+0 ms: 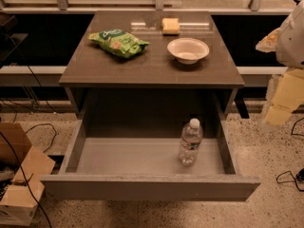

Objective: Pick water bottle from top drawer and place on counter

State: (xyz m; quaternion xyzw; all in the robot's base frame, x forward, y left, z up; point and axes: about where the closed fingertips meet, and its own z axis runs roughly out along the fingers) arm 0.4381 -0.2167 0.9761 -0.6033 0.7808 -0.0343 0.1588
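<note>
Clear white-capped water bottle (190, 142) stands upright in the open grey top drawer (142, 187) below the dark matte counter (142, 65), near its front-right corner. Pale gripper (284, 99) hangs beyond its right edge; it is open and empty.

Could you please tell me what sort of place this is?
Probably a lab or office test station, not a home kitchen: a lone counter with its top drawer open, loose cables and a cardboard box on the speckled floor. The robot's hand hangs at the right, beside the counter.
</note>
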